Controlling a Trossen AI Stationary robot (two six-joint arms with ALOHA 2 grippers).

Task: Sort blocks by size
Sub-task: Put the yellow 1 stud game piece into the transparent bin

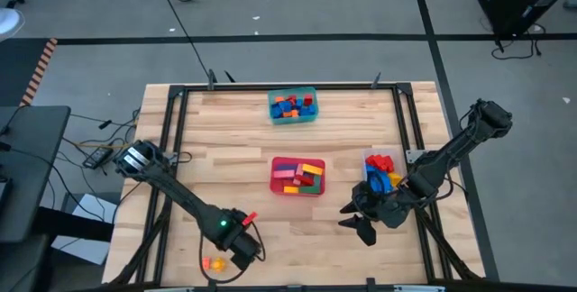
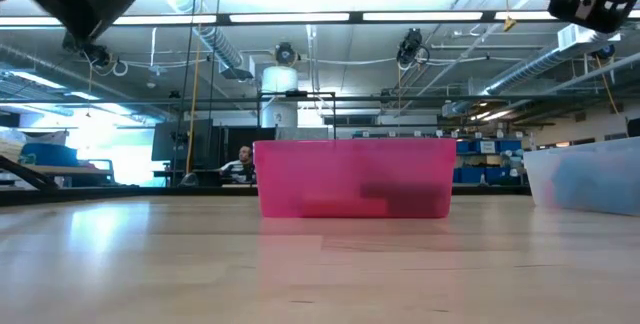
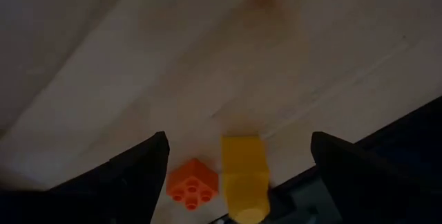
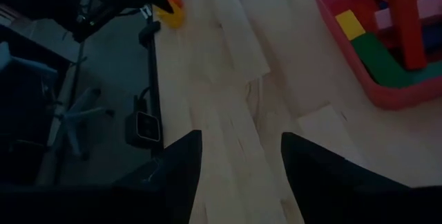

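Observation:
A small orange block (image 3: pixel 193 184) and a yellow block (image 3: pixel 244 175) lie side by side on the wood near the table's near-left edge (image 1: pixel 213 263). My left gripper (image 1: pixel 242 250) points steeply down just beside them. It is open (image 3: pixel 238 141), and both blocks show between its two fingers, untouched. My right gripper (image 1: pixel 359 225) hangs open over the table's near right, in front of the clear tub (image 1: pixel 382 173). Nothing is between its fingers (image 4: pixel 242 141). More blocks fill the teal tub (image 1: pixel 293 106), the red tub (image 1: pixel 297 177) and the clear tub.
The red tub (image 2: pixel 355 179) stands at the table's middle and the teal tub at the far middle. The clear tub (image 2: pixel 590 174) is at the right. A black frame (image 1: pixel 171 130) runs along the table's sides. Bare wood lies between the two grippers.

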